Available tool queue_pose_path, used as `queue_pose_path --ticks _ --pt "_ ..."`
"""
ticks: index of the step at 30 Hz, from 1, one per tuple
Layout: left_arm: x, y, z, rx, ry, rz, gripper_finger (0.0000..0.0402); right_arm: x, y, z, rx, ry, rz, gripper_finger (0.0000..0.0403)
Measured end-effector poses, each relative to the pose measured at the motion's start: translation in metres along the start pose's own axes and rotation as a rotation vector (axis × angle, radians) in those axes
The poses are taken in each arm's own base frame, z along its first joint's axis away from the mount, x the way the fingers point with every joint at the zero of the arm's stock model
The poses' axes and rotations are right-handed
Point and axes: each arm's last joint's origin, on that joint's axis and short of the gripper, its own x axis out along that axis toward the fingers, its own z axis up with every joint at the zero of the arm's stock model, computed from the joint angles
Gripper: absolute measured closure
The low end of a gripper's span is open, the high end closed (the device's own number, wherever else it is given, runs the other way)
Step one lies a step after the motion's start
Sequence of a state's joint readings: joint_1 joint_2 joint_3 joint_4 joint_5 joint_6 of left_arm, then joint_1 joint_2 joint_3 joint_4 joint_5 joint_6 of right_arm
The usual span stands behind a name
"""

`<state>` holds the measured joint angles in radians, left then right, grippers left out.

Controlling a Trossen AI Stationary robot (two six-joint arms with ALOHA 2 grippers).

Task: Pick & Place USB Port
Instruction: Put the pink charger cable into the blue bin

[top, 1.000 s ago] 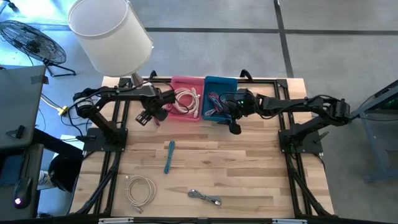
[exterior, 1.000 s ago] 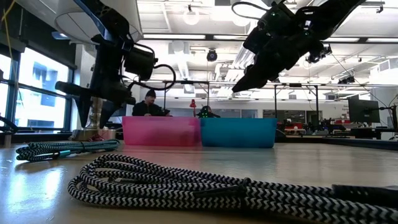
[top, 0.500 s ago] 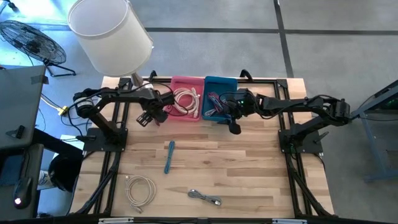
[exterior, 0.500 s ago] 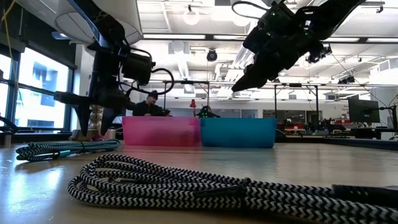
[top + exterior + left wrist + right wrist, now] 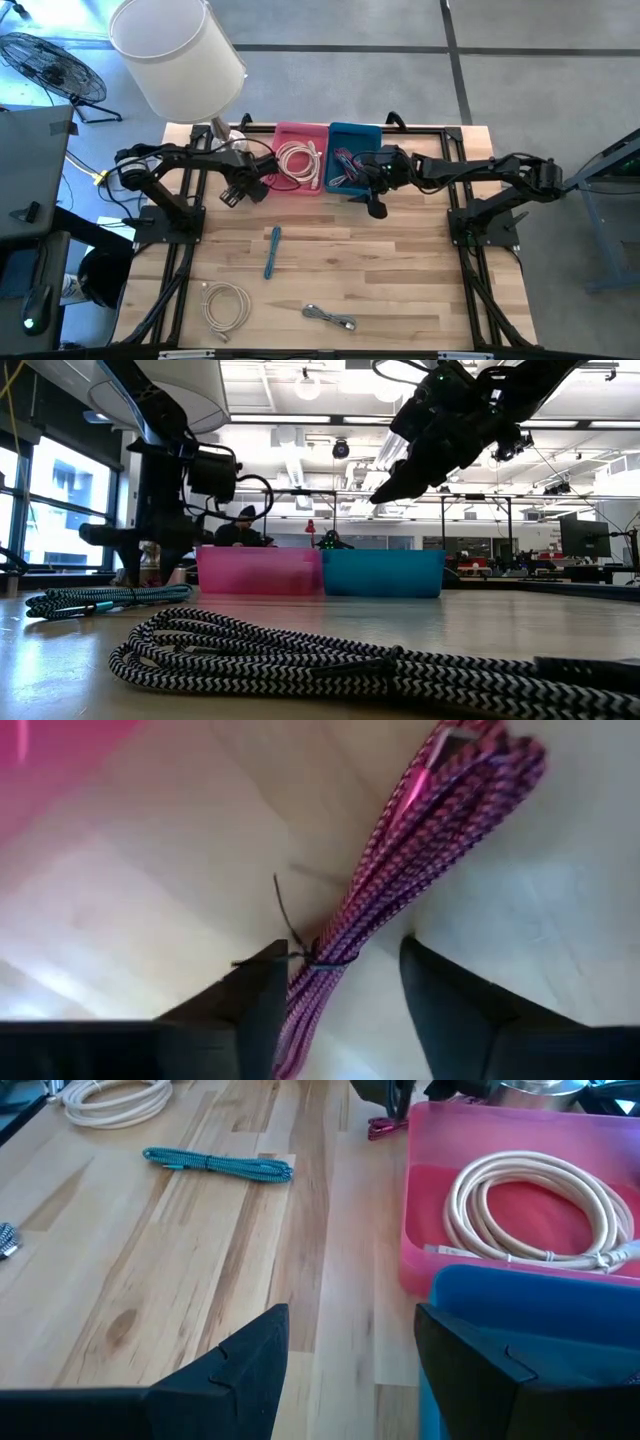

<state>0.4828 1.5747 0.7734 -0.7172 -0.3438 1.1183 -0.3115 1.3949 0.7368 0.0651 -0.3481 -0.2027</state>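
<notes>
A pink-and-purple braided USB cable bundle (image 5: 410, 840), tied with a thin black tie, lies on the wooden table just left of the pink bin (image 5: 300, 185). My left gripper (image 5: 340, 955) points steeply down over it, open, one finger on each side of the bundle near the tie. From above, my left gripper (image 5: 243, 190) hides the cable. The cable's end (image 5: 383, 1126) shows beside the pink bin in the right wrist view. My right gripper (image 5: 375, 205) hangs open above the table in front of the blue bin (image 5: 352, 130), with nothing between its fingers.
A white coiled cable (image 5: 300, 160) lies in the pink bin; the blue bin holds several cables. On the table lie a teal cable (image 5: 272, 250), a white coil (image 5: 225, 305) and a black-and-white braided cable (image 5: 330, 318). A white lamp shade (image 5: 178, 55) stands above the far left corner.
My left gripper has sunk toward the table beside the pink bin and tipped to point more steeply down. My right arm has kept still.
</notes>
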Motion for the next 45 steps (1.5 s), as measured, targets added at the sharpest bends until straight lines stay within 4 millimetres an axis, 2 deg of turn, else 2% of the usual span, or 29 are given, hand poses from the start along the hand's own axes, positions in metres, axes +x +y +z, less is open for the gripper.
queue_pose_path --ticks 3,6,7,13,17,22,27,32,39,45 --pt "0.001 0.001 0.000 -0.018 0.022 0.016 0.0272 0.000 0.000 0.000 0.000 0.000 0.000 0.0194" --pt "0.001 0.001 0.000 -0.034 0.033 0.029 0.0363 0.000 0.000 0.000 0.001 0.000 0.000 0.0194" --pt "0.001 0.002 0.000 -0.051 0.035 0.038 0.0377 0.000 0.000 0.000 0.000 0.000 0.000 0.0194" --pt "0.001 0.001 -0.001 -0.187 0.056 0.036 0.0383 0.000 0.000 0.000 0.001 0.000 0.001 0.0194" --pt "0.000 -0.006 -0.005 -0.237 0.089 -0.035 0.0383 0.000 0.000 0.000 -0.005 0.000 0.002 0.0194" --pt "-0.012 -0.017 -0.010 -0.258 0.135 -0.091 0.0383 0.000 0.000 0.000 -0.024 -0.001 0.002 0.0194" --pt "-0.042 -0.016 -0.005 -0.251 0.039 -0.002 0.0383 0.000 0.000 0.001 -0.054 -0.006 0.002 0.0194" --pt "-0.089 -0.012 -0.006 -0.328 -0.135 0.092 0.0384 0.001 0.002 0.002 -0.116 -0.019 0.026 0.0194" --pt "-0.167 -0.028 -0.013 -0.492 -0.566 0.226 0.0384 0.006 0.022 0.005 -0.286 -0.036 0.117 0.0194" --pt "-0.225 -0.048 -0.014 -0.466 -1.075 0.490 0.0384 0.010 0.036 0.008 -0.400 -0.034 0.090 0.0194"
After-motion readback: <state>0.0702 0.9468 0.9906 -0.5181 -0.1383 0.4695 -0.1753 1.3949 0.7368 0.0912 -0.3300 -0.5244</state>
